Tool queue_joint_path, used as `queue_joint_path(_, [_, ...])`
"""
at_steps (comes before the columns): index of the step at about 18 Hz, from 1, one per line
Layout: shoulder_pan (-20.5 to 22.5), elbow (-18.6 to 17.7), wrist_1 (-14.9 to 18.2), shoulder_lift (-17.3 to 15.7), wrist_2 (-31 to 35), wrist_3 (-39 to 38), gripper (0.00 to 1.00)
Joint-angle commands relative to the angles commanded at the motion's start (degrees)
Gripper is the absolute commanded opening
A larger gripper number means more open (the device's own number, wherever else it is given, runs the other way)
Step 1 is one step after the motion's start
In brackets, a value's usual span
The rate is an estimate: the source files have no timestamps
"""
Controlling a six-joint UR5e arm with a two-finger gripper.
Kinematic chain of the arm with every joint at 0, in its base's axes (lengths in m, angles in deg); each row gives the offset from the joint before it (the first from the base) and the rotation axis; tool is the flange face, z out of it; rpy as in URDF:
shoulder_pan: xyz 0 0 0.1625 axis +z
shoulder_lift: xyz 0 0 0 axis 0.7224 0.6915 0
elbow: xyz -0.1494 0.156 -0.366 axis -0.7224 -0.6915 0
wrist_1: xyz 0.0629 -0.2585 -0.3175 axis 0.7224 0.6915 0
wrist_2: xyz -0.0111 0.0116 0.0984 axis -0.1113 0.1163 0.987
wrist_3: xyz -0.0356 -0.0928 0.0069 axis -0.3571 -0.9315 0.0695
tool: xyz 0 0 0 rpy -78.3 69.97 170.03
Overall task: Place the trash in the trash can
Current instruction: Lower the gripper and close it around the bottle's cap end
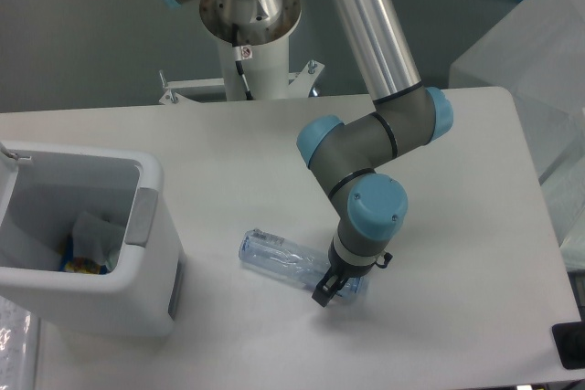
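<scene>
The clear bluish plastic bottle [283, 259] lies on its side on the white table, just right of the trash can. My gripper [327, 291] is down at the bottle's right end, with one dark finger [321, 296] showing in front of it and the other hidden behind. I cannot tell whether the jaws are closed on it. The white boxy trash can [146, 267] stands at the left edge, with a grey tab [142, 216] on its right rim. A crumpled clear wrapper [94, 235] lies inside it, over some coloured scraps.
The arm's white pedestal [249, 61] stands at the table's back edge. A translucent plastic-covered block [535, 61] sits beyond the right edge. A black object [569, 346] is at the bottom right corner.
</scene>
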Motion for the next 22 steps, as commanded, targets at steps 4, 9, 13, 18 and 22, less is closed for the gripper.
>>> queue_joint_path(4, [-0.3,-0.1,0.1,0.5,0.0,0.1,0.89])
queue_joint_path(9, [-0.4,-0.1,0.2,0.4,0.0,0.1,0.81])
queue_joint_path(13, [-0.4,-0.1,0.3,0.0,0.0,0.1,0.73])
queue_joint_path(18, [-0.4,0.0,0.2,0.0,0.0,0.3,0.70])
queue_joint_path(22, [-0.4,0.0,0.2,-0.1,0.0,0.4,0.66])
